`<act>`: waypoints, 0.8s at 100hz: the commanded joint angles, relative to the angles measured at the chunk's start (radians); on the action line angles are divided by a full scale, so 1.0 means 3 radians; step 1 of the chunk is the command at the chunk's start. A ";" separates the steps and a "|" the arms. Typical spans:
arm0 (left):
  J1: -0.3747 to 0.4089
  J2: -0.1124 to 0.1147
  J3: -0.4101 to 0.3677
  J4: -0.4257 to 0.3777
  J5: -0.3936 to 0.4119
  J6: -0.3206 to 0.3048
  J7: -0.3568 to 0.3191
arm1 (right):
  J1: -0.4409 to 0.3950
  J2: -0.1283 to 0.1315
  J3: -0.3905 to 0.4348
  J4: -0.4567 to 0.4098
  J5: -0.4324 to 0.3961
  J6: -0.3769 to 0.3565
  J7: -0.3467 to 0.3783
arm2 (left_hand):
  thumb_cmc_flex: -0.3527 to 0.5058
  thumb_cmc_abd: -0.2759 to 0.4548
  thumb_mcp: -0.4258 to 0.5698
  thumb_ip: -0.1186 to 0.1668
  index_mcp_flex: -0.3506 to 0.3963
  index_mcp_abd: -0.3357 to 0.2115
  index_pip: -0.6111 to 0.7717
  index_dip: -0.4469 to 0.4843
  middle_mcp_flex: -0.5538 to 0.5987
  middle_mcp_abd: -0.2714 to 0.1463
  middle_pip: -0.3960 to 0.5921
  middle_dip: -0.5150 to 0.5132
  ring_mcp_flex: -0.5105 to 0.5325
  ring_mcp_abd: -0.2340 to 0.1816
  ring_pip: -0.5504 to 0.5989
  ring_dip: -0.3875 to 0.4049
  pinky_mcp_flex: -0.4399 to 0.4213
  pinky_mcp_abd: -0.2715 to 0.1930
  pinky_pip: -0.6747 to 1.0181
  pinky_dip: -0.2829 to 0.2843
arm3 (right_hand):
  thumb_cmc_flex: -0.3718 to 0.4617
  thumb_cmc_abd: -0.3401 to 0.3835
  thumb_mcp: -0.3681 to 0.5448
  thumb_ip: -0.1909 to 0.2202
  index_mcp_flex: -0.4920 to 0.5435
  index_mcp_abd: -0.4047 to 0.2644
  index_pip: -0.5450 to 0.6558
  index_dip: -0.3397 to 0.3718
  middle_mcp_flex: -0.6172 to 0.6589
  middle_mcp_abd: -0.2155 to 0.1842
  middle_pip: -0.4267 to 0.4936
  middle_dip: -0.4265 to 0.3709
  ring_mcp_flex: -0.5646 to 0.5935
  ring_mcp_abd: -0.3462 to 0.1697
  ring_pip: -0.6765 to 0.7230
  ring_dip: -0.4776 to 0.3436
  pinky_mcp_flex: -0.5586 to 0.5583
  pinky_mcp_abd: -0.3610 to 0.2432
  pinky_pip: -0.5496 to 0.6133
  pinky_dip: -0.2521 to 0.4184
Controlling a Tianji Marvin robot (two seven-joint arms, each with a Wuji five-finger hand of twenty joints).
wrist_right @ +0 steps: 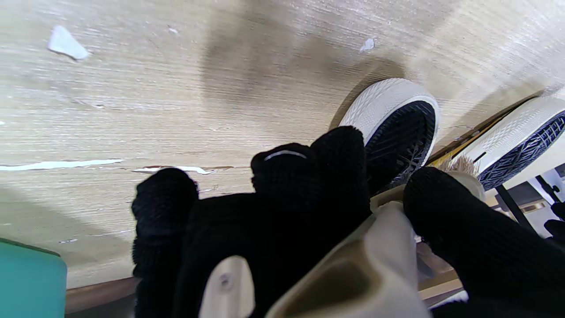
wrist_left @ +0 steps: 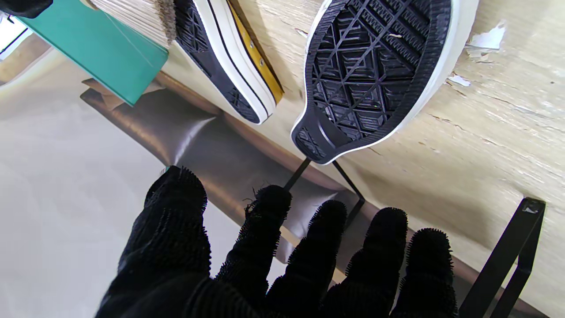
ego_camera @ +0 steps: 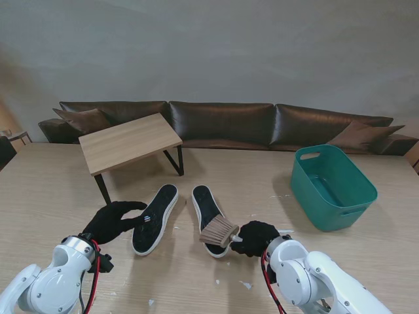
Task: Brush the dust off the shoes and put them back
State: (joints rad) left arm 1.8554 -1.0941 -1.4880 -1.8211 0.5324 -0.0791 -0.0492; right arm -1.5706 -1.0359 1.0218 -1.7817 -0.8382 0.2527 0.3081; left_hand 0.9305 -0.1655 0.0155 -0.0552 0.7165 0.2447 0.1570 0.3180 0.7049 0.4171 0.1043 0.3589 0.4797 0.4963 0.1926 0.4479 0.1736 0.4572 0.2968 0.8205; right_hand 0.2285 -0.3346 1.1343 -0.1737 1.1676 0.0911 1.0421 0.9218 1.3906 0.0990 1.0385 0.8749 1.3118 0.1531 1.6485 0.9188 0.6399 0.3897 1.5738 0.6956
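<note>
Two black-soled shoes with white rims lie sole up, side by side, in the middle of the table: one shoe (ego_camera: 156, 219) (wrist_left: 375, 75) on the left, the other shoe (ego_camera: 208, 216) (wrist_right: 393, 119) on the right. My right hand (ego_camera: 255, 237) (wrist_right: 309, 212) is shut on the pale handle of a brush (ego_camera: 218, 231) (wrist_right: 366, 265), whose tan bristles rest over the near end of the right shoe. Just left of the left shoe, my left hand (ego_camera: 111, 219) (wrist_left: 282, 256) is open with spread fingers and holds nothing.
A low wooden rack (ego_camera: 129, 140) on black legs stands behind the shoes on the left. A teal basket (ego_camera: 332, 186) (wrist_left: 97, 44) sits at the right. White flakes (ego_camera: 245, 284) dot the tabletop near me. A dark sofa (ego_camera: 222, 121) runs along the back.
</note>
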 commanded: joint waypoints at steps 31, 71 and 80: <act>0.0008 -0.0014 0.0002 -0.0027 -0.0005 0.0029 -0.0063 | 0.0279 -0.0043 -0.0166 0.0021 0.0113 0.0118 -0.0073 | 0.0123 0.0143 -0.0061 0.0103 0.0054 0.0033 0.0002 0.0022 -0.0042 -0.0002 -0.0007 -0.0010 -0.0126 -0.0032 -0.0059 0.0009 -0.0030 -0.0086 -0.0079 -0.0017 | 0.0197 0.0058 0.0327 0.0115 0.0403 0.0373 -0.0079 -0.0073 0.0195 0.0194 -0.0004 -0.0079 -0.0014 -0.0183 0.0226 0.0070 0.1586 0.0193 0.0248 -0.0002; -0.0024 -0.0008 0.0037 -0.0010 -0.0007 0.0089 -0.0101 | 0.1112 -0.0164 -0.0715 0.0482 0.0305 0.0517 -0.0290 | 0.0125 0.0144 -0.0060 0.0103 0.0051 0.0035 0.0000 0.0022 -0.0041 -0.0006 -0.0006 -0.0009 -0.0125 -0.0041 -0.0057 0.0010 -0.0032 -0.0087 -0.0078 -0.0016 | 0.0191 0.0075 0.0303 0.0115 0.0379 0.0341 -0.0086 -0.0072 0.0190 0.0170 -0.0026 -0.0102 -0.0013 -0.0204 0.0206 0.0065 0.1583 0.0176 0.0225 -0.0005; -0.0031 -0.0007 0.0046 -0.0006 -0.0009 0.0104 -0.0109 | 0.1196 -0.0173 -0.0770 0.0514 0.0342 0.0581 -0.0276 | 0.0126 0.0146 -0.0060 0.0104 0.0045 0.0035 -0.0002 0.0021 -0.0042 -0.0005 -0.0006 -0.0008 -0.0122 -0.0042 -0.0056 0.0011 -0.0031 -0.0085 -0.0077 -0.0015 | 0.0192 0.0072 0.0302 0.0116 0.0375 0.0334 -0.0087 -0.0071 0.0188 0.0163 -0.0034 -0.0104 -0.0012 -0.0214 0.0197 0.0061 0.1582 0.0171 0.0218 -0.0008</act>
State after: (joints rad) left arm 1.8465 -1.0935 -1.4759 -1.8206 0.5314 -0.0530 -0.0599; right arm -1.2150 -1.0788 0.7813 -1.6119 -0.7349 0.4154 0.2057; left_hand 0.9305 -0.1655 0.0155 -0.0552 0.7166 0.2450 0.1570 0.3196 0.7049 0.4171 0.1043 0.3589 0.4797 0.4963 0.1925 0.4479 0.1736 0.4571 0.2968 0.8203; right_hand 0.2285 -0.3346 1.1343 -0.1737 1.1805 0.1110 1.0111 0.9170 1.3923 0.1188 1.0271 0.8565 1.3118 0.1730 1.6558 0.9292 0.6399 0.4021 1.5836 0.6955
